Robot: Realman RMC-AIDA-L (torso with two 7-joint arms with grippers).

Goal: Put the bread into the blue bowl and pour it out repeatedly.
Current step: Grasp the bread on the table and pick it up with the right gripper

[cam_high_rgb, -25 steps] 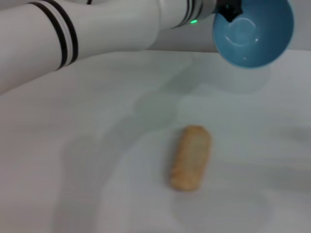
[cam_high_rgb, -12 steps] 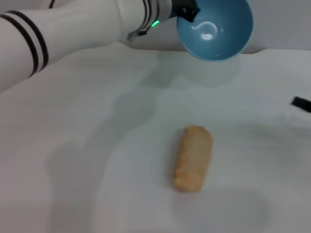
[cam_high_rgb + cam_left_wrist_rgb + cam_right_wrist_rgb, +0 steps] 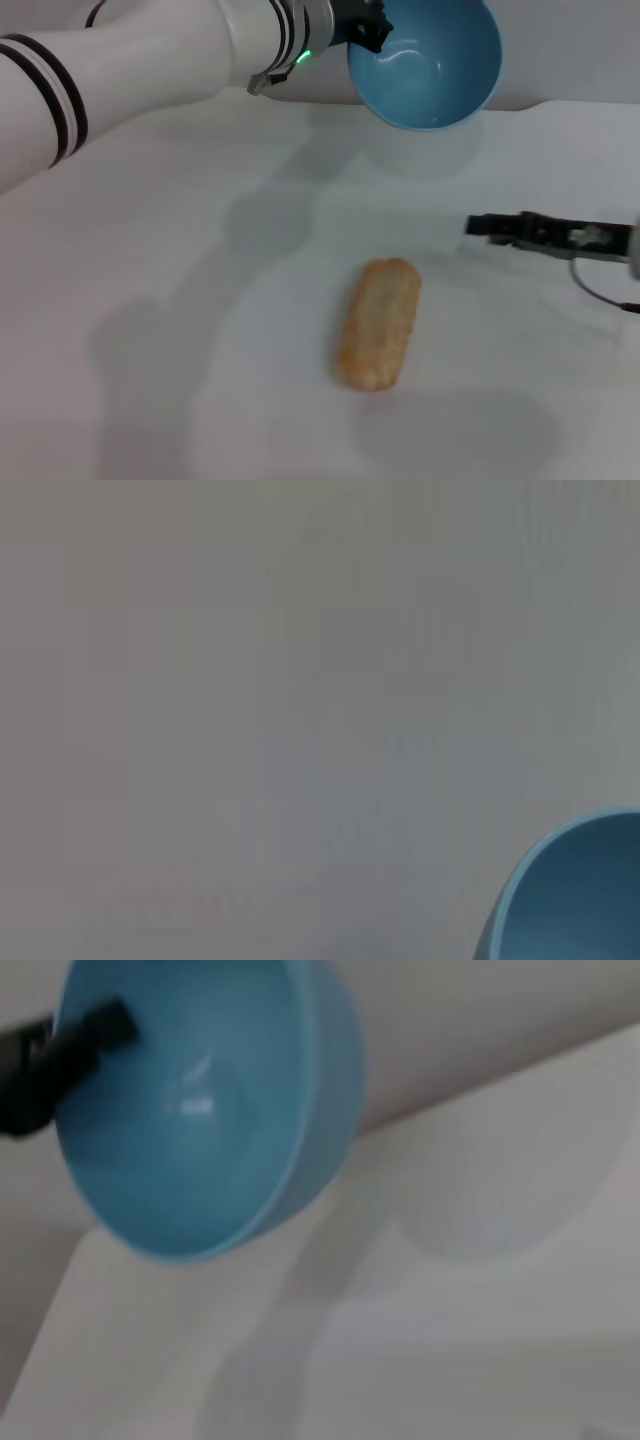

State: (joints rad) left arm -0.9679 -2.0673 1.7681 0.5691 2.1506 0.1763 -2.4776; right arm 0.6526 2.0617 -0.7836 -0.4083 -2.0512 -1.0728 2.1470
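Bread: the bread (image 3: 379,322) lies flat on the white table (image 3: 150,300), lengthwise toward the robot, well below and apart from the blue bowl.
Blue bowl: the blue bowl (image 3: 425,62) hangs in the air above the table's far edge, tipped so its glossy inside faces the robot; nothing is in it.
Left gripper: the left gripper (image 3: 360,25) is clamped on the bowl's rim, one finger inside.
Right gripper: the right gripper (image 3: 478,225) reaches in low over the table, near the bread's far end, not touching; whether its fingers are apart or together cannot be told.
Between: only bare table separates bread and right gripper.
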